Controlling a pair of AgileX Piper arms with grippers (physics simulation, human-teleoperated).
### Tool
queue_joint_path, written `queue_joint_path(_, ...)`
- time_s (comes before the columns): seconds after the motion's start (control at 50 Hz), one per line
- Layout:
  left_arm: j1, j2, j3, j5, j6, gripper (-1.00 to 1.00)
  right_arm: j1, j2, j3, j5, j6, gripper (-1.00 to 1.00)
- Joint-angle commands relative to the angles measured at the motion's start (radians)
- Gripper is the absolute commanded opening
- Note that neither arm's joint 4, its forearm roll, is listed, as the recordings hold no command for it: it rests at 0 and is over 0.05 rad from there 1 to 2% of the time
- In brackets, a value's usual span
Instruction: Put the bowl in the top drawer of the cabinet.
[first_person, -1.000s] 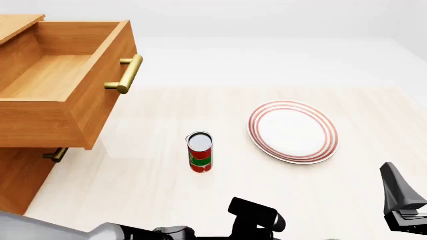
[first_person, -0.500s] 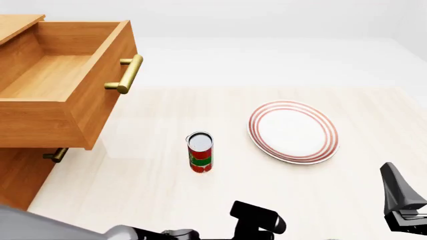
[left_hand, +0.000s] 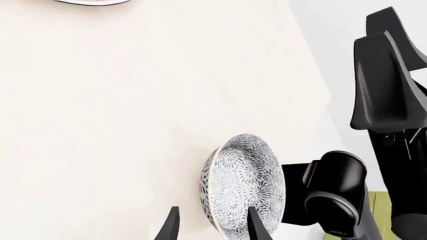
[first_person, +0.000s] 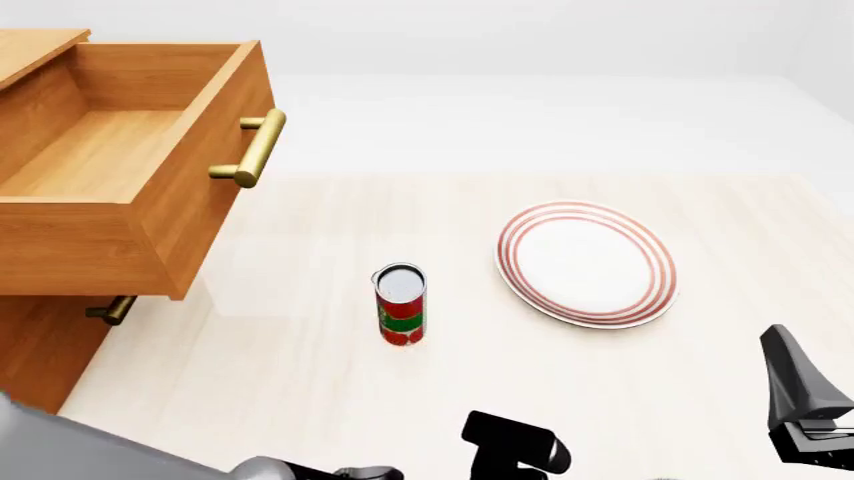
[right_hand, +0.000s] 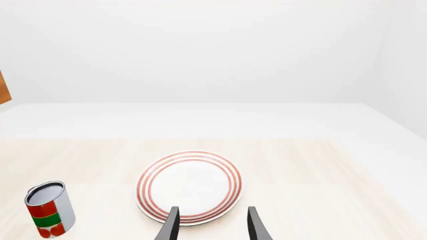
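So far:
Top drawer (first_person: 120, 150): orange-brown wood, pulled out, nothing inside.
Grey-patterned white bowl (left_hand: 241, 186): not gripped.
Left pincer (left_hand: 211, 227): apart, at bowl's rim.
Right pincer (right_hand: 211, 225): apart, idle.

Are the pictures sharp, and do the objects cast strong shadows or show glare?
Front view: sharp, evenly lit; only a faint soft shadow beside the can, no glare on the plate. Left wrist view: the bowl pattern is crisp. Right wrist view: bright, almost shadowless.

red-ringed plate (first_person: 587, 264) on table (first_person: 294, 360), red/green can (first_person: 400, 305) upright nearby
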Motion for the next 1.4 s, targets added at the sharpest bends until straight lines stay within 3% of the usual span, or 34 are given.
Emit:
queue_joint_path(0.02, 0.027, 0.021, 0.003, 0.009, -0.020, 1.00, 0.000, -0.005, 0.000, 0.004, 0.000, 1.00)
queue_joint_path(1.4, 0.015, 0.135, -0.048, -0.028, -0.036, 1.00, 0.000, -0.005, 0.000, 0.004, -0.001, 1.00)
